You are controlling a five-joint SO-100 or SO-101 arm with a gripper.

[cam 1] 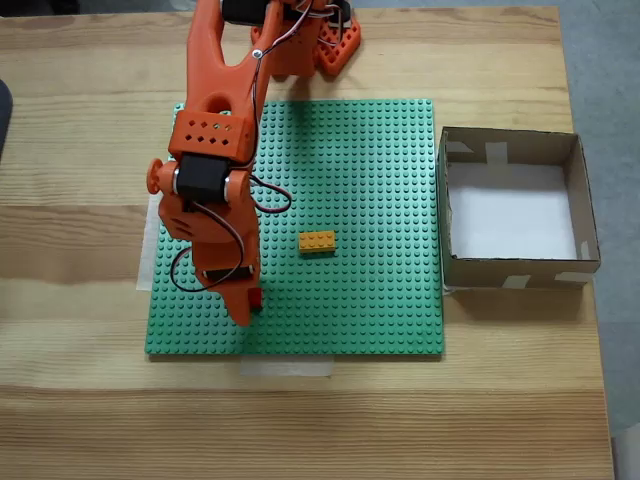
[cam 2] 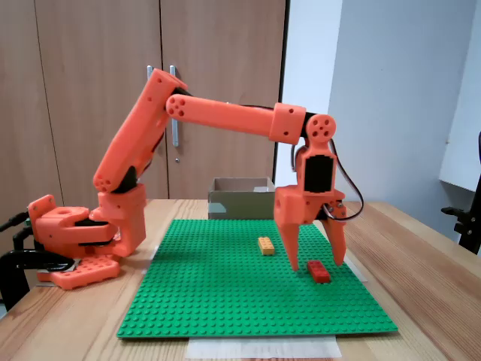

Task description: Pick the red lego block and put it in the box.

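Note:
The red lego block (cam 2: 319, 271) lies on the green baseplate (cam 2: 218, 301) near its front right in a fixed view. My gripper (cam 2: 316, 263) stands open, pointing down, with one finger on each side of the block and its tips at the plate. From above, only a red sliver of the block (cam 1: 257, 298) shows beside the gripper (cam 1: 246, 308), near the plate's lower left. The box (cam 1: 515, 271) sits off the plate's right edge, its white floor bare; in the side-on fixed view the box (cam 2: 240, 204) stands behind the plate.
An orange-yellow brick (cam 1: 317, 241) lies near the middle of the baseplate (cam 1: 360, 150), between the gripper and the box. The arm's base (cam 2: 75, 233) stands at the table's far edge. Pale tape strips hold the plate to the wooden table.

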